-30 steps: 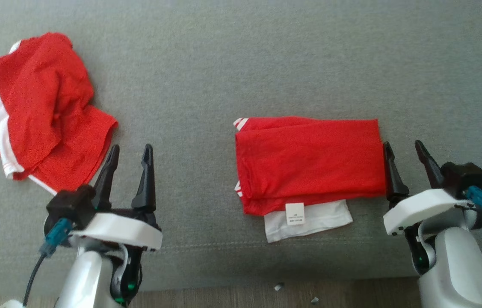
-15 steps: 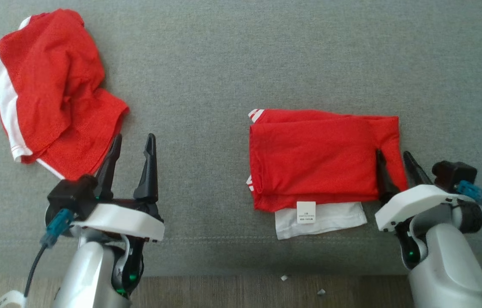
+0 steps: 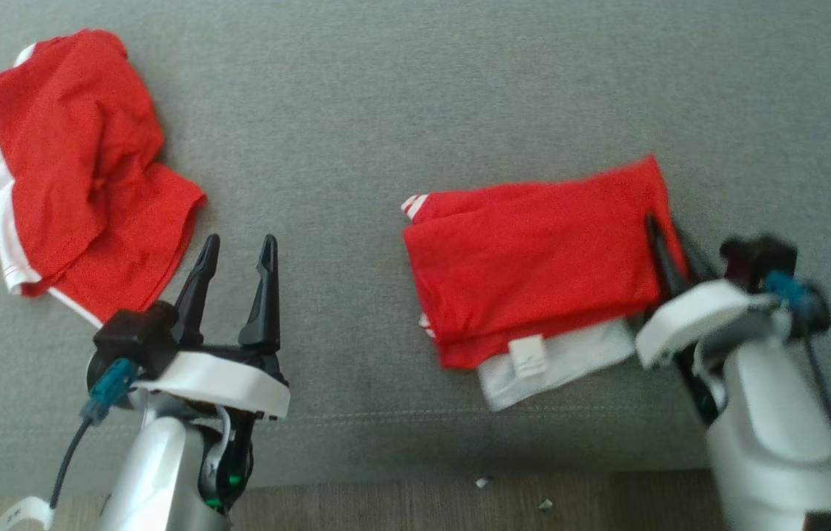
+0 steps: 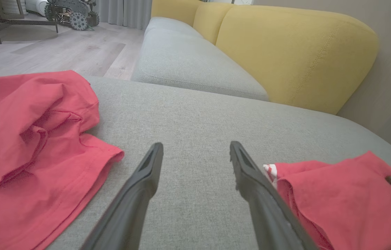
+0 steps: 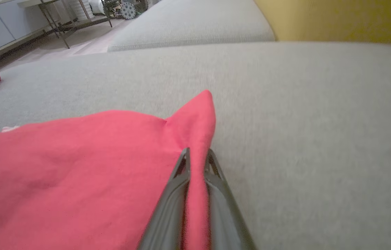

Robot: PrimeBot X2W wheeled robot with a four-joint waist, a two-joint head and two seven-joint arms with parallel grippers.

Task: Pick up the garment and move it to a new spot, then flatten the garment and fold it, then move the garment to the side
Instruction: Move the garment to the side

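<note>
A folded red garment (image 3: 533, 265) with a white layer and label at its near edge lies on the grey sofa cushion (image 3: 386, 110). My right gripper (image 3: 669, 230) is shut on its right edge, and red cloth is pinched between the fingers in the right wrist view (image 5: 197, 155). The pinched corner of the garment (image 5: 77, 166) stands up in a point. My left gripper (image 3: 240, 247) hovers open over bare cushion, left of the garment (image 4: 337, 194), with nothing between its fingertips (image 4: 196, 146).
A second, crumpled red and white garment (image 3: 68, 169) lies at the far left of the cushion (image 4: 25, 139). The cushion's front edge and wooden floor (image 3: 386, 509) run along the bottom. A yellow backrest (image 4: 285, 45) stands behind the seat.
My right gripper slid onto the folded garment's right edge and shut on it; that edge has risen and the garment sits skewed. The left gripper stayed open.
</note>
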